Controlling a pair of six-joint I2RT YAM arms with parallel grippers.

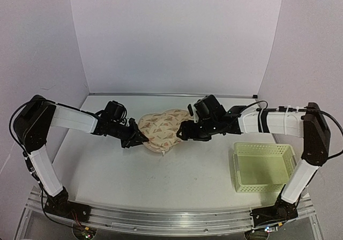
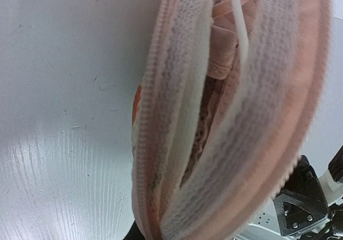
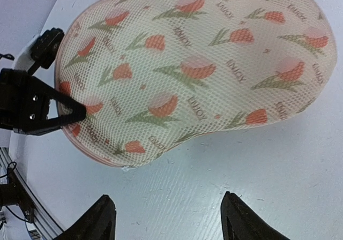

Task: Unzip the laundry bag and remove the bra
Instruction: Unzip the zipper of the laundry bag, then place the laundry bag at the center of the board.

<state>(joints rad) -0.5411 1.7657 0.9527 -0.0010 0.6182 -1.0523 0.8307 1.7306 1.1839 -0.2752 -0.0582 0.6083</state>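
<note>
Right fingers [image 3: 102, 221] are spread wide apart at the bottom of the right wrist view, nothing between them, just bare tabletop [image 3: 225, 159], and the bag [image 3: 198, 68] sits a bit above them in the frame. Left fingers [image 3: 69, 111] come in from the left edge of that same view. They're squeezed to a point and look pinched on the bag's rim at its lower-left lobe.

From the top camera the bag [image 1: 163, 128] is held up by its left edge in the middle of the frame, between the two arms. The left one is touching its left edge and the right one is just off its right edge. The basket [image 1: 263, 150] is well apart, down at the lower right.

The left wrist view is super close on the bag's edge. The zip [image 2: 147, 143] is gaping open there, and you can see the pinkish bra [image 2: 222, 47] tucked inside the gap toward the top of the frame, a thin pale strap running over it. So the bra's still in the bag.
</note>
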